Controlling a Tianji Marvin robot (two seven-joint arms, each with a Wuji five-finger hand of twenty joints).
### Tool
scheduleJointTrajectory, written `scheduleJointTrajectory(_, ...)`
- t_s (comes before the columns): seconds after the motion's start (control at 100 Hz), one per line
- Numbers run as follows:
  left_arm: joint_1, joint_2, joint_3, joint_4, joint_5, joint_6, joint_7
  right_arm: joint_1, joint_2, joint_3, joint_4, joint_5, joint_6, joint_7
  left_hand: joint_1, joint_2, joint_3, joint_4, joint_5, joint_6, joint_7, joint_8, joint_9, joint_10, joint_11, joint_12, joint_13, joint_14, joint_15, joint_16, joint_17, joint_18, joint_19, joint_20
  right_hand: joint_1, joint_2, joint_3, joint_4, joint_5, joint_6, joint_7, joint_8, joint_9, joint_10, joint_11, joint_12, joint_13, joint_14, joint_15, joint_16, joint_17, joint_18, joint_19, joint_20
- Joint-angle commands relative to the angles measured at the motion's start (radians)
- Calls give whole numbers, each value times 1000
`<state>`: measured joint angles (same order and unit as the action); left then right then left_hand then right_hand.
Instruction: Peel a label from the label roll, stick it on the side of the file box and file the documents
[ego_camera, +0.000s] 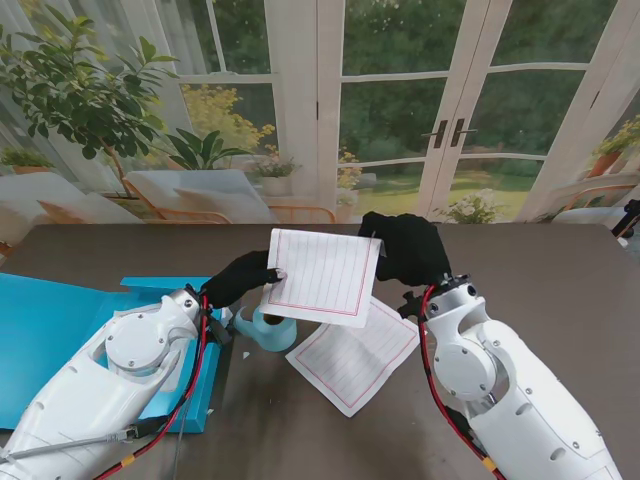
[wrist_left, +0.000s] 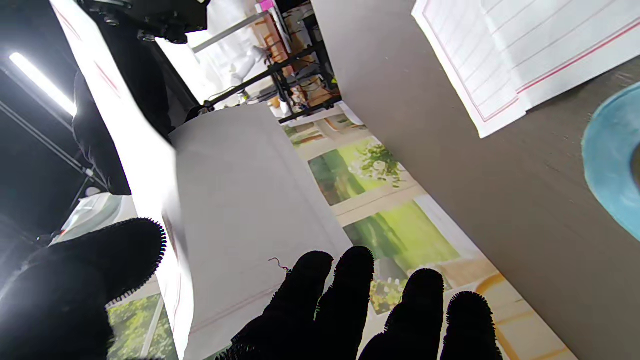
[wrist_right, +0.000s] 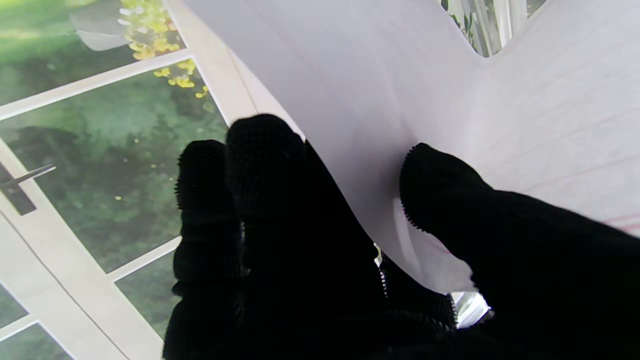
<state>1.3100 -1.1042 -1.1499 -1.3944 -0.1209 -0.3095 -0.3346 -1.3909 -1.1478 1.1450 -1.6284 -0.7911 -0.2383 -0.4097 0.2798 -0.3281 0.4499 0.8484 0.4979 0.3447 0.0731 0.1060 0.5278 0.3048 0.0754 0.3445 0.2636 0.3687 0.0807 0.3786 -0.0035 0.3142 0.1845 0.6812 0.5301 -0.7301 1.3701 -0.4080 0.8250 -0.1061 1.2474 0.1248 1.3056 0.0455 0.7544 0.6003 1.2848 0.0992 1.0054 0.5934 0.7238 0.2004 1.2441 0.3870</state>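
lined sheet (ego_camera: 322, 277) hangs above the label roll (ego_camera: 268, 328), pinched by left hand (ego_camera: 243, 277) and right hand (ego_camera: 404, 247); uneven pulling could crease or tear it.

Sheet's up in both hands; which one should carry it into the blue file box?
Left, probably. The left hand pinches the lined sheet on the side facing the blue file box; the right hand grips the far corner.

White red-ruled sheet (ego_camera: 322, 276); teal label roll (ego_camera: 270, 328); blue file box (ego_camera: 60, 340).
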Motion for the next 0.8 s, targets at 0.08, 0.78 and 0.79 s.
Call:
scheduleJointTrajectory(0.08,-11,-12,11,22,-33,-39,-21,-3,-9,-18,15,-7,-14,-6,-22,-13,17,-31,35,8,33,43,56,4,30,52,54,12,60,66,36,0,62,76,57,-6,88,-6,34,-29,84,18,52,33,-1,21,26,2,5,5,152,1,19,14)
scheduleJointTrajectory(0.78,-28,-59,81,58,-186,-143,62,8,-9,-62,55,-45,-43,-53,410,-269,397,436,332,-56,1107,321,750,-77,542,879,716,106,981,469,536,248,1271,241,47,13,77,-8,12,-41,90,22,27,29,3,21,24,2,-20,-7,126,-14,10,19)
scheduleJointTrajectory(0.79,-28,-60,81,59,-188,-145,64,8,-9,-62,56,-45,-44,-53,413,-271,399,440,334,-56,1109,323,755,-79,544,877,725,104,984,466,546,251,1276,238,47,15,75,-7,11,-41,90,22,26,29,3,21,24,2,-22,-8,124,-13,9,19)
